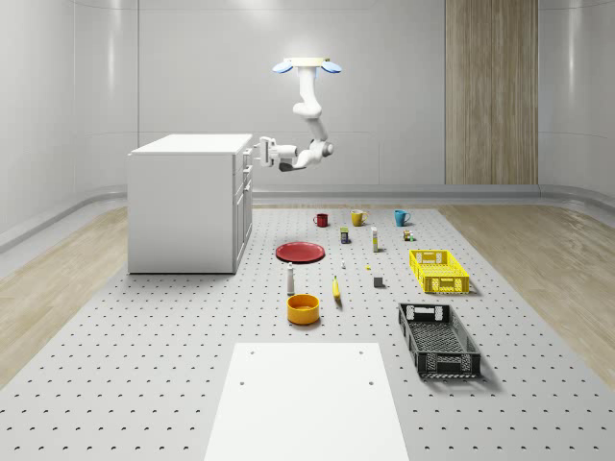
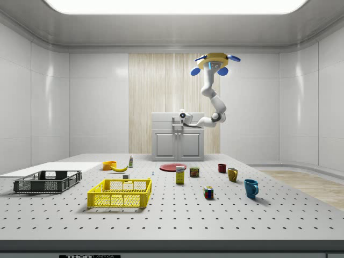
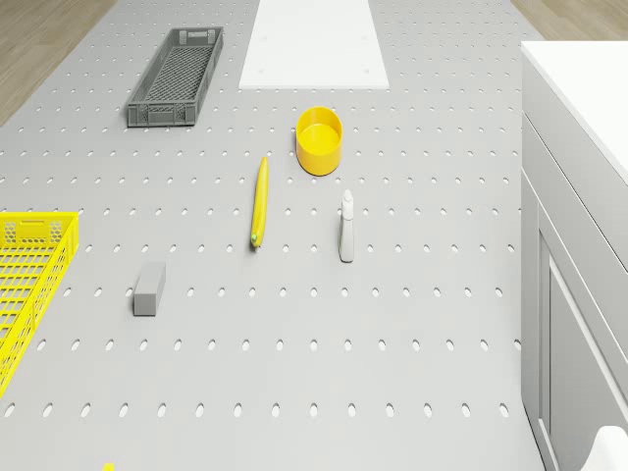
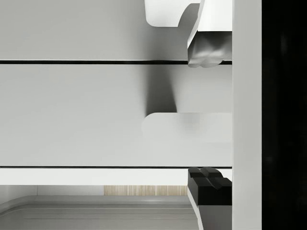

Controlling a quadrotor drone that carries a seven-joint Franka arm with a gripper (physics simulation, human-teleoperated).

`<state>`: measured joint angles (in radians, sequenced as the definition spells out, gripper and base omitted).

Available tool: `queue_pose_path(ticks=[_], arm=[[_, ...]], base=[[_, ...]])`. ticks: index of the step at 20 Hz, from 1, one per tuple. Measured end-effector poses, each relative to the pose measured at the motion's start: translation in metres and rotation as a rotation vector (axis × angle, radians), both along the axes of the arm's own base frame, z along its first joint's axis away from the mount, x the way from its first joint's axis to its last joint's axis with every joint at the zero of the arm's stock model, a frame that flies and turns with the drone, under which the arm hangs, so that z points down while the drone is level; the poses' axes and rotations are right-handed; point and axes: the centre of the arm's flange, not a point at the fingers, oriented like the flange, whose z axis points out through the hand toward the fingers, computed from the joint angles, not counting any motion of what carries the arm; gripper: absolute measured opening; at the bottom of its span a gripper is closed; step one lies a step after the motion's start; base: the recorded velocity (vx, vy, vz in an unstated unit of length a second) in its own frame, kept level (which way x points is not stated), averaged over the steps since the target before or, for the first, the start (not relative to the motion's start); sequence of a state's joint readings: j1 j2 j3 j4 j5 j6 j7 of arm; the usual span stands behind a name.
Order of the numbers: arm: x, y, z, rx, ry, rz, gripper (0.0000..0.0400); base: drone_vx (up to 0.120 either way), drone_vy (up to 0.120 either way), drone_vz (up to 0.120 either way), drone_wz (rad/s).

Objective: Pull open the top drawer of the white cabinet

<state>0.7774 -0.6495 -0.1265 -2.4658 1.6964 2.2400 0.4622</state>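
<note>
Claw at the cabinet front
Drone (image 1: 307, 65) hovers beside cabinet (image 1: 184, 202); gripper (image 4: 209, 117) spread around the drawer handle (image 4: 187, 127); both crates (image 1: 439, 271) empty.

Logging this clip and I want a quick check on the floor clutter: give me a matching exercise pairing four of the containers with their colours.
Things:
1. plate
2. bowl
3. long crate nearest the white board
4. mug at the whole-scene view's right end of the mug row

Colours:
A. dark grey
B. blue
C. red
D. yellow-orange

Pairs: 1-C, 2-D, 3-A, 4-B
</note>
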Motion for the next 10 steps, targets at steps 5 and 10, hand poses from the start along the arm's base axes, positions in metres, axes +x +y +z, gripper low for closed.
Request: queue_pose_path(ticks=[5, 10], arm=[[0.0001, 0.0065, -0.0001, 0.0, 0.0, 0.0, 0.0305], [0.0001, 0.0087, -0.0002, 0.0, 0.0, 0.0, 0.0305]], base=[[0.0, 0.0, 0.0, 0.0], [0.0, 0.0, 0.0, 0.0]])
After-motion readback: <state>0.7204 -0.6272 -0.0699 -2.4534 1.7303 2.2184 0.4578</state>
